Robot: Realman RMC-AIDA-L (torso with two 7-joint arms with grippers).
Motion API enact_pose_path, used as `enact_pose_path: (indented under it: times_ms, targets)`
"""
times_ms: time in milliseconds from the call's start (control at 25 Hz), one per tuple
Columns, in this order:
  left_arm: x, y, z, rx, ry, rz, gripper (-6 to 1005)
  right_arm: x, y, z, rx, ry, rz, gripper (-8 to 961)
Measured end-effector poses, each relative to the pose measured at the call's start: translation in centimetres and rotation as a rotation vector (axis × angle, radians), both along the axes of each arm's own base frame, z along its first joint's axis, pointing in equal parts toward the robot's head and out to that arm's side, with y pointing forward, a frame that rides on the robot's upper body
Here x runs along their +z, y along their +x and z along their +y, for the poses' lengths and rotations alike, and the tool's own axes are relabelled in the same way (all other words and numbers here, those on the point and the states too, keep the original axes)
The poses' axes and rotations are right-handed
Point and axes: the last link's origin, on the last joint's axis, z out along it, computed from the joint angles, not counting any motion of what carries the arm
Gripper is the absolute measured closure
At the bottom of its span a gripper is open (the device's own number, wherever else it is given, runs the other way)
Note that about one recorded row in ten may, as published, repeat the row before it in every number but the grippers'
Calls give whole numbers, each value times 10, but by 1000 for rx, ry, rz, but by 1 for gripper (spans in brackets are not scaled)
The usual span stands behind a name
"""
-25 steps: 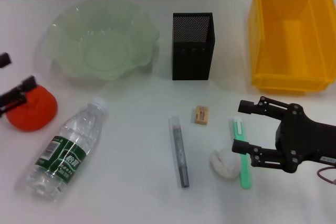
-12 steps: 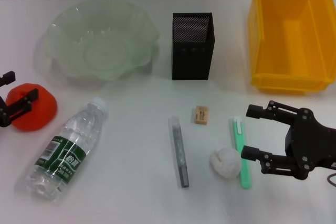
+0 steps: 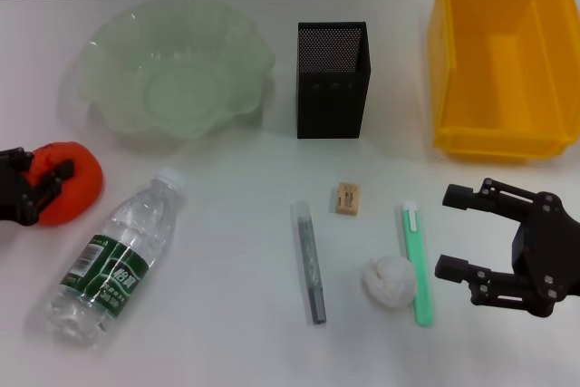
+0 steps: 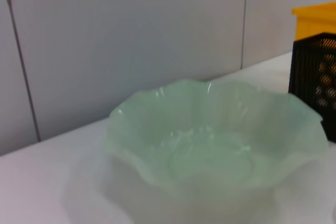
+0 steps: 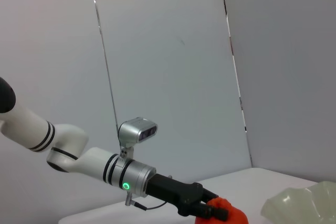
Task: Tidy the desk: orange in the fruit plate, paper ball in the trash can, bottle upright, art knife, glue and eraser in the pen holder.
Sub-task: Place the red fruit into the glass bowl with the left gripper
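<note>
The orange (image 3: 72,183) lies at the table's left edge, and my left gripper (image 3: 36,178) is shut on it, its fingers pressed against its left side; the right wrist view also shows this left gripper (image 5: 210,212) on the orange (image 5: 231,217). Behind it stands the fruit plate (image 3: 172,65). The bottle (image 3: 113,260) lies on its side. The glue (image 3: 308,260), eraser (image 3: 347,198), paper ball (image 3: 390,280) and green art knife (image 3: 415,265) lie at the front centre. My right gripper (image 3: 446,231) hangs open just right of the knife. Farther back stand the pen holder (image 3: 333,79) and the trash can (image 3: 503,52).
The left wrist view shows the fruit plate (image 4: 210,145) close by, with the pen holder (image 4: 315,82) and the trash can (image 4: 315,17) behind it. A tiled wall runs behind the table.
My left gripper has come down and closed on the orange. My right gripper has drawn back to the right, away from the paper ball and the art knife, still open.
</note>
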Motion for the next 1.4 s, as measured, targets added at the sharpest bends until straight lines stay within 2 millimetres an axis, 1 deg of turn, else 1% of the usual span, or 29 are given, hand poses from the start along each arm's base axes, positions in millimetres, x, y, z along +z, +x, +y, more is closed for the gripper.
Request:
enact_pose_path:
  times_ms: [80,160,200,240,360,400,440,480,560,600,680,760,920,1040,1120,1360,1400]
  targets:
    - [2,2,0,-9,3,-8,640,0,0,1,3,1,-5,166]
    - [8,9,1,-42,21,-37,693,0,0,2,2,2,-11,166]
    - [22,20,0,-99,64,-93,705,0,0,3,2,3,-13,166]
    - [22,20,0,-99,64,-93,718,0,0,3,2,3,-13,166]
    - [45,40,1,-184,129,-193,755,0,0,3,3,3,-14,167]
    - [55,55,9,-222,144,-255,767,0,0,3,4,3,-15,167]
    - [55,55,9,-222,144,-255,776,0,0,3,4,3,-15,167]
    - [55,64,16,-243,138,-281,785,0,0,4,4,2,-16,167]
    - [50,83,32,-287,109,-317,802,0,0,4,4,2,-18,167]
    - [46,87,37,-293,100,-321,811,0,0,4,4,3,-19,167]
    - [30,102,56,-305,67,-327,825,0,0,4,3,3,-21,167]
    - [13,111,75,-281,44,-310,840,1,0,4,-1,2,-24,167]
    - [-12,119,98,-246,32,-235,871,3,1,5,-8,-6,-28,167]
    - [-22,118,107,-200,68,-236,896,2,1,7,-26,-16,-29,167]
    - [-26,117,113,-156,94,-257,895,2,2,9,-44,-21,-36,167]
    - [-31,119,116,-141,79,-256,893,6,4,12,-74,-25,-50,167]
    - [-30,120,115,-145,77,-260,864,8,4,13,-86,-31,-52,167]
